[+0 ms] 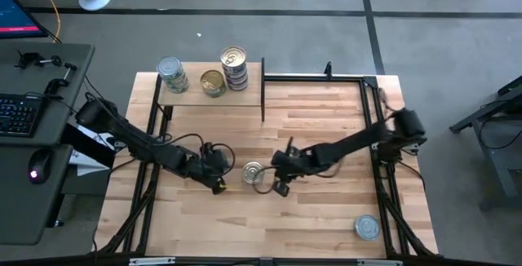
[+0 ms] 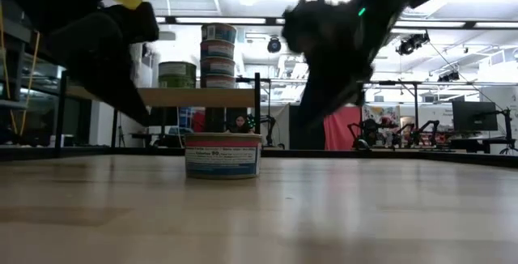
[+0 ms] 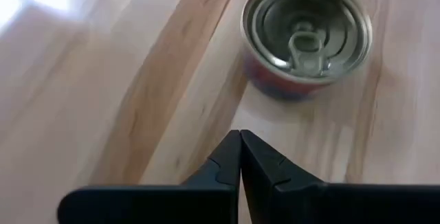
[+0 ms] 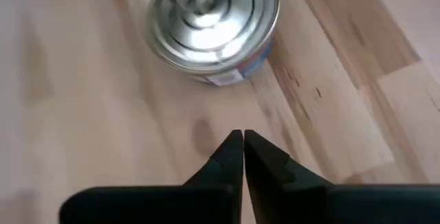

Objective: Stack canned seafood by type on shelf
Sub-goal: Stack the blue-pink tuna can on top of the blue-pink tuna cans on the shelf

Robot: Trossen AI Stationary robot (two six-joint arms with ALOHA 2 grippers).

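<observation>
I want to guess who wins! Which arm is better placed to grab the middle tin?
Probably right: its gripper sits slightly closer to the tin than the left gripper. Both are shut and empty, so it's close.

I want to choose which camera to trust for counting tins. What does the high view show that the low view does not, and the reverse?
Only the high view shows the silver tin near the table's front right corner and the gold-topped tin on the shelf. Only the low view shows the centre tin's blue-white side label and the room behind. Both show that centre tin between the left end effector and right end effector, and the tall stack.
</observation>
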